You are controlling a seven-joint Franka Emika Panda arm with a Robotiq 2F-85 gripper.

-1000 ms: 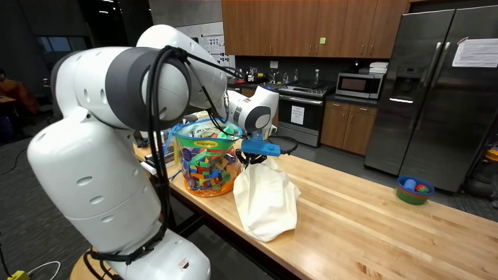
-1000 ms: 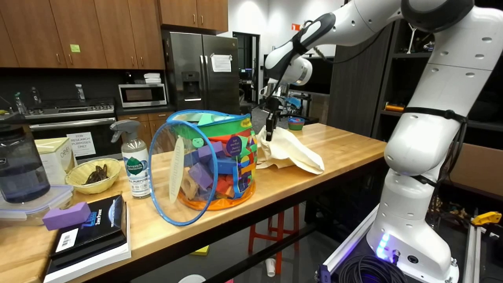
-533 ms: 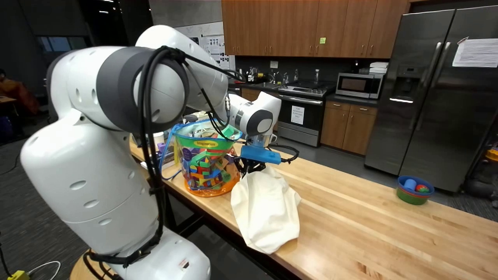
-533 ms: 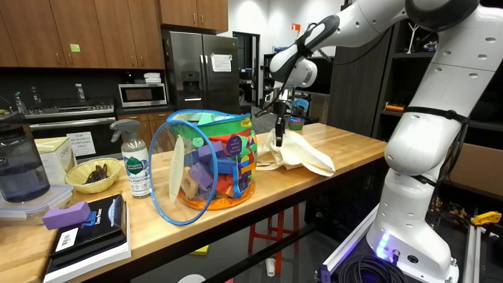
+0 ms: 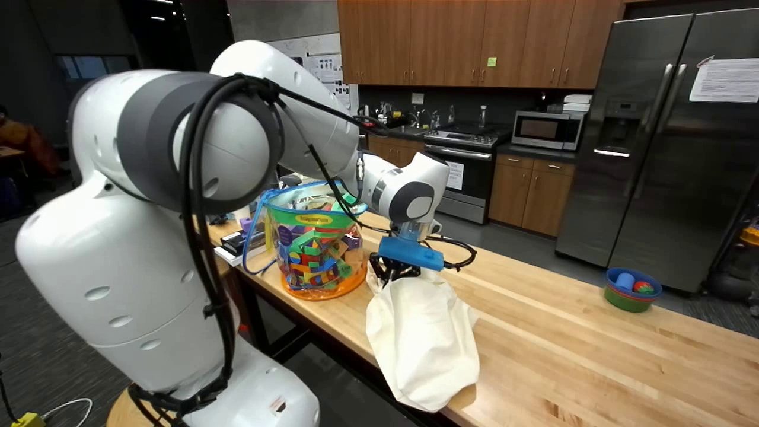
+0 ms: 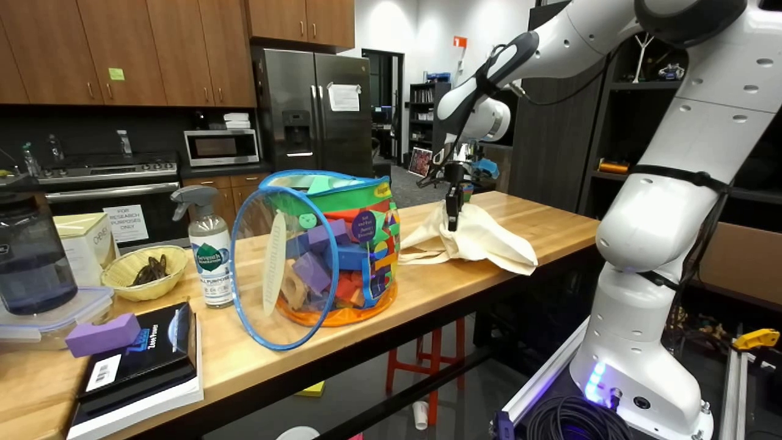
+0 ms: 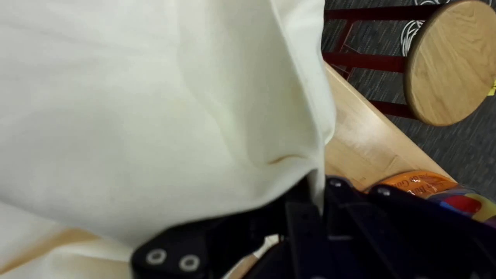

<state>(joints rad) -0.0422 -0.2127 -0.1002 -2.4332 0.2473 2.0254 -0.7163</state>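
Black tool w/ cloth now farther frm block bag.

Claw points mostly down, fingers pinched together. Wrist sits just above it; forearm slopes down to there from the elbow, bent well above the claw. Upper arm leans, well apart from the claw.

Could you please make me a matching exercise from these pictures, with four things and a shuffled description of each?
1. cream cloth
2. spray bottle
3. yellow basket
4. clear-sided toy bag

A. holding dark, elongated things
B. filled with colourful blocks
C. clamped in the gripper
D. standing upright, gray-topped

Pairs: 1-C; 2-D; 3-A; 4-B
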